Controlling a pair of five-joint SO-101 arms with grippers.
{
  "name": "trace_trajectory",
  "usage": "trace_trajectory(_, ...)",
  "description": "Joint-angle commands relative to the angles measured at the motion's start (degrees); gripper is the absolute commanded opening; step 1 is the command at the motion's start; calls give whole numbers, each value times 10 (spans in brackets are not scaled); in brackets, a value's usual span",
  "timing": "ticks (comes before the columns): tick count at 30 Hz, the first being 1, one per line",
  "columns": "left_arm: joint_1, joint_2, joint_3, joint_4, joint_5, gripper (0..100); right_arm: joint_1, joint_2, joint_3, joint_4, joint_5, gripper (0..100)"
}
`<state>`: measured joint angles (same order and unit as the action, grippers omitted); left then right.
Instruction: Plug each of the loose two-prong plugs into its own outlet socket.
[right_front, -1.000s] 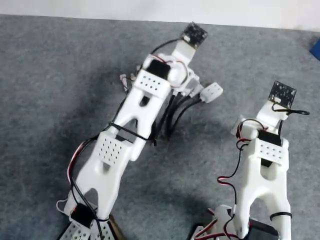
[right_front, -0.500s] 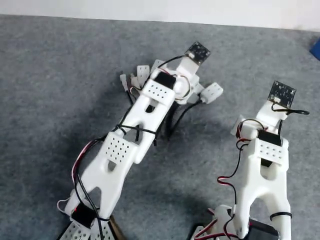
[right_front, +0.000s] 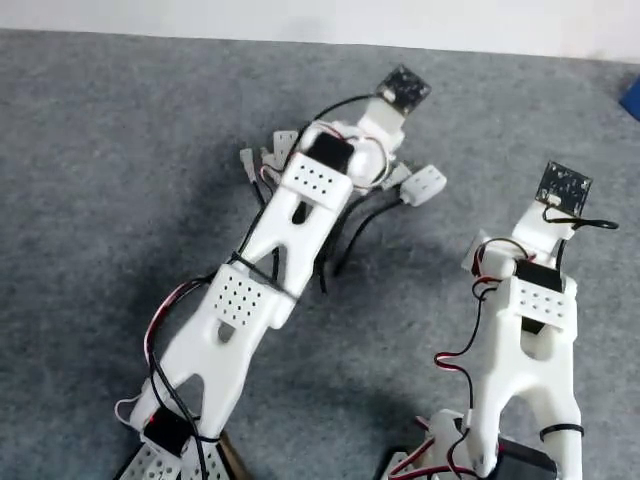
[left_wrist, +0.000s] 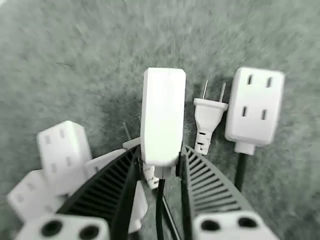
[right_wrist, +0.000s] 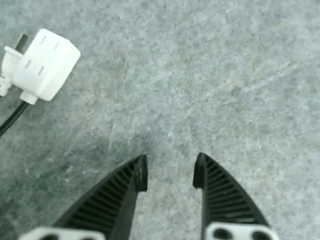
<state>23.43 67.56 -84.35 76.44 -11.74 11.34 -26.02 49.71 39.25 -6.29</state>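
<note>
- Our left gripper (left_wrist: 159, 152) has its fingers closed on a white socket block (left_wrist: 162, 115). They grip it near the end where its black cord (left_wrist: 159, 210) comes out.
- Just beside that block, a loose two-prong plug (left_wrist: 210, 120) lies on the grey table (left_wrist: 75, 50), with its prongs pointing away from the gripper.
- On the plug's far side we see a second outlet socket (left_wrist: 254, 107) with its slots facing up. We cannot tell whether the plug and this socket touch.
- Two more white sockets (left_wrist: 62, 150) sit on the other side of the held block, partly behind one finger.
- Our right gripper (right_wrist: 170, 172) hovers over bare table with its fingers spread and nothing between them. The second outlet socket lies well apart from it.
- From above, the left arm (right_front: 300, 215) stretches over the cluster of cords, and the right arm (right_front: 535, 300) stands off to the side.
</note>
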Motion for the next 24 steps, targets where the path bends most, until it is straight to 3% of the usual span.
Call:
trace_trajectory(1,7,-18,-118,132,-4,6,-7,-2,-12,-9,6,164)
trace_trajectory(6,27,-90,-43,266,-11,6,-29,-2,8,-13,7,164)
trace_trajectory(11,35,-218,208,264,-14,6,-35,-2,9,-18,7,164)
trace_trajectory(18,138,-520,560,262,-57,6,-35,-1,10,-18,7,164)
trace_trajectory(24,226,-702,751,260,-61,5,-35,-1,10,-18,7,164)
